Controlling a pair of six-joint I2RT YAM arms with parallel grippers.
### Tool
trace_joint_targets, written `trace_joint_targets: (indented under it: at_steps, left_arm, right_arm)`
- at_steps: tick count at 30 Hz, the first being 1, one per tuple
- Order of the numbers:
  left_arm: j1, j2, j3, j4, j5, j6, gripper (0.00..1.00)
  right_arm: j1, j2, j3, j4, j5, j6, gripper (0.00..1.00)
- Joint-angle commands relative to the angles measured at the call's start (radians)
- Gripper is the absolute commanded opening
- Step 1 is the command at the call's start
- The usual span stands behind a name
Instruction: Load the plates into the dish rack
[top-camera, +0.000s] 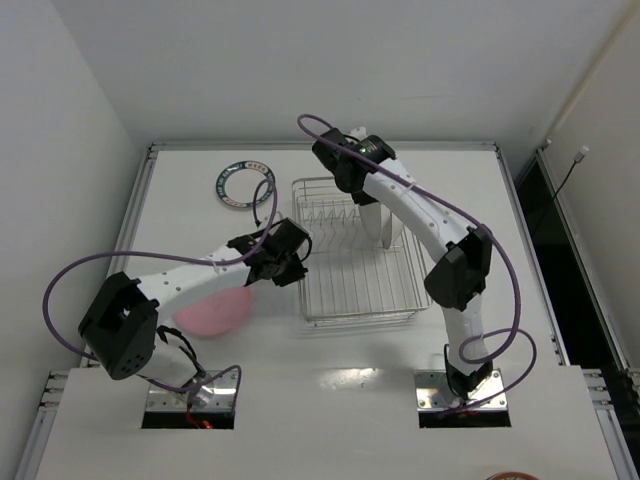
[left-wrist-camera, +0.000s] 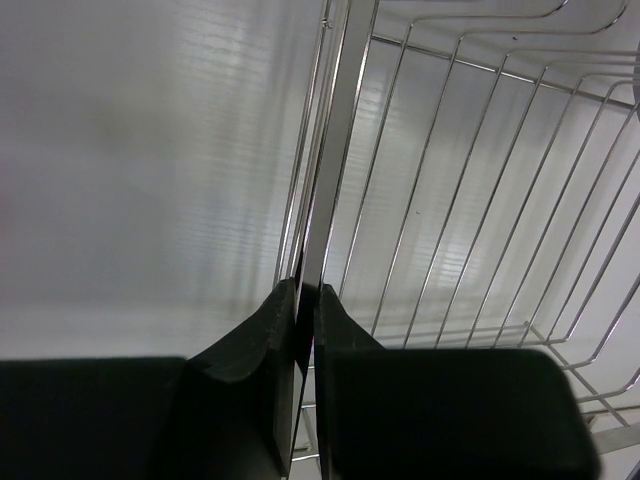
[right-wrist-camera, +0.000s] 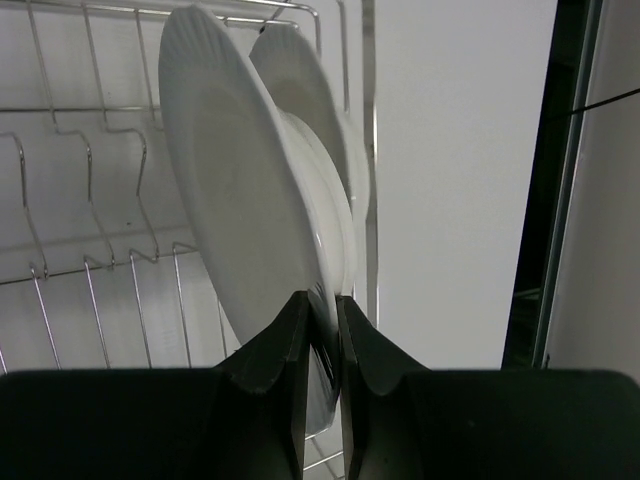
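The silver wire dish rack stands mid-table. My left gripper is shut on the rack's flat left rim, as the left wrist view shows. My right gripper reaches down at the rack's far right and is shut on the top rim of a white ribbed plate, which stands on edge in the rack. A second white plate stands close behind it. The pink plate lies under my left arm. The blue-rimmed plate lies flat at the far left.
The rack's tines stand in a row left of the held plate. A purple cable loops off each arm. The table's raised metal edge runs along the back. A dark gap lies beyond the table's right side.
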Motion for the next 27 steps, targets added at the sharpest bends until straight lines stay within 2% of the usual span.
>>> trace_joint_targets:
  at_steps: [1,9,14,17,27]
  left_arm:
    - [-0.006,0.020,-0.010,0.003,-0.002,-0.087,0.00]
    - [-0.006,0.032,-0.001,0.012,0.016,-0.056,0.00]
    - [-0.006,0.041,0.008,0.003,0.027,-0.036,0.00]
    - [-0.006,0.041,0.030,-0.017,0.015,-0.016,0.00]
    - [0.027,0.032,0.050,-0.077,-0.008,0.033,0.00]
  right_arm:
    - [0.039,-0.056,-0.063,0.050,0.039,0.009,0.00]
    - [0.058,-0.021,-0.206,0.106,-0.036,0.060,0.00]
    - [0.027,-0.010,-0.293,0.156,-0.154,0.089,0.00]
    - [0.000,-0.058,-0.373,0.257,-0.243,0.089,0.00]
    - [-0.060,-0.056,-0.399,0.259,-0.421,0.115,0.01]
